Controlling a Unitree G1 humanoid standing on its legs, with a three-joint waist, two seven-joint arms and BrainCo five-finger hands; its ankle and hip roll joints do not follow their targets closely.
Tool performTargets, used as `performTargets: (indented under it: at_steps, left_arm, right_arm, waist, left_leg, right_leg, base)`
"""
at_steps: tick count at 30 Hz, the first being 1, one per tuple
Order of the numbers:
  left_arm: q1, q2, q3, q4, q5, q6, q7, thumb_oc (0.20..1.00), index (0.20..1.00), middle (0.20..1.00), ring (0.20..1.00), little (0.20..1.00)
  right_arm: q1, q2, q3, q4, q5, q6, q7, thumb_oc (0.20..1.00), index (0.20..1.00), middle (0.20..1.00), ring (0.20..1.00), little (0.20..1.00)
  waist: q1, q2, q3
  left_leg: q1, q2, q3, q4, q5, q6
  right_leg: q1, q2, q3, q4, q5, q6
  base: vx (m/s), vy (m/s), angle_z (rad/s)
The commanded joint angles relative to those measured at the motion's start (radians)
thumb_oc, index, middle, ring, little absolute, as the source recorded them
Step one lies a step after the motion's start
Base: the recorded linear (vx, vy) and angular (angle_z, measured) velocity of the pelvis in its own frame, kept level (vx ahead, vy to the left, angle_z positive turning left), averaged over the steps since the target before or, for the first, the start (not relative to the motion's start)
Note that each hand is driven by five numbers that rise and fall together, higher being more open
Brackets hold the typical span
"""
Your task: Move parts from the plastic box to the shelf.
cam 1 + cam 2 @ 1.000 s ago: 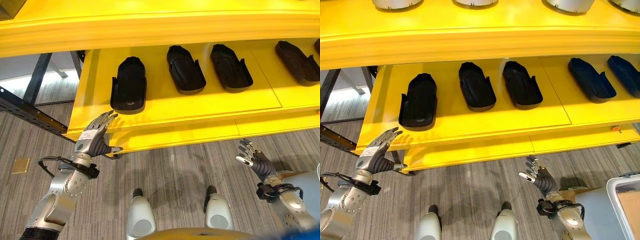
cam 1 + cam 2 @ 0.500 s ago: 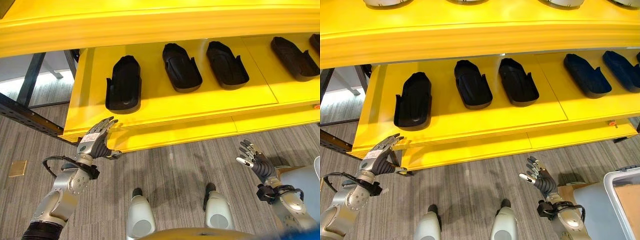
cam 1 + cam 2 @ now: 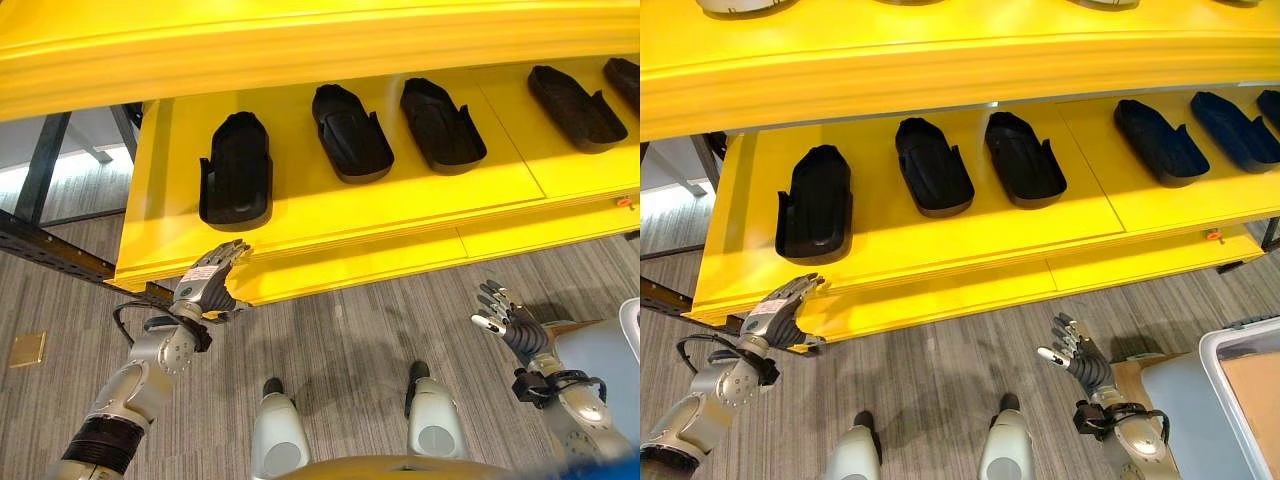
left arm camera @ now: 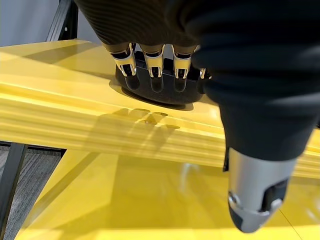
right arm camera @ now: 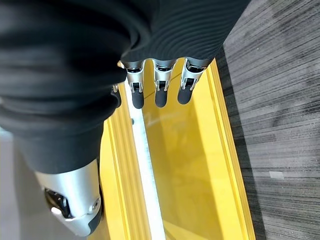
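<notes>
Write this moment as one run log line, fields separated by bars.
left hand: open, empty, at shelf front edge | right hand: open, empty | black parts: on shelf

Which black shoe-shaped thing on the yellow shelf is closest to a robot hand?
The leftmost black plastic part, alone at the yellow shelf's end, just above the left robot hand.

Black moulded plastic parts on the yellow shelf (image 3: 940,245): six in the right eye view. One (image 3: 814,203) lies just beyond the left hand (image 3: 780,312), two (image 3: 932,166) (image 3: 1024,158) sit side by side further toward the right hand's side, and three more (image 3: 1160,140) (image 3: 1238,125) lie far out past the right hand (image 3: 1077,354).
Yellow shelf boards: three, the one carrying the parts, one (image 3: 940,60) above it and one below it.
Pale rounded objects on the upper board: at least one (image 3: 735,5), cut off at the edge; the full number cannot be told.
Robot hands: two, both empty with fingers spread.
Clear plastic box (image 3: 1240,400): one, beside the right hand.
</notes>
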Motion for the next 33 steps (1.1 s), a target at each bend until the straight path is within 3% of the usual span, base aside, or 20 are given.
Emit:
performTargets:
  at_steps: [1,33]
  left_arm:
    - [-0.043,0.043,0.005,0.008,0.028,-0.006,0.034,1.0,1.0,1.0,1.0,1.0]
    - [-0.274,0.03,-0.107,0.166,0.041,0.036,0.063,1.0,1.0,1.0,1.0,1.0]
  right_arm:
    - [-0.009,0.024,-0.032,-0.047,-0.008,-0.064,-0.002,1.0,1.0,1.0,1.0,1.0]
    - [0.011,0.013,-0.012,-0.05,-0.003,-0.065,-0.002,1.0,1.0,1.0,1.0,1.0]
  waist:
    - [-0.001,-0.027,-0.01]
    - [-0.038,-0.03,-0.023]
  left_leg:
    - [-0.043,-0.001,-0.004,-0.001,0.041,0.053]
    - [-0.056,0.007,0.01,0.016,0.039,0.046]
  right_leg:
    - [0.077,-0.025,-0.001,0.055,-0.091,-0.014]
    - [0.045,-0.017,0.027,0.076,-0.094,-0.017]
  base:
    - [0.0,0.001,-0.04]
    - [0.0,0.0,-0.01]
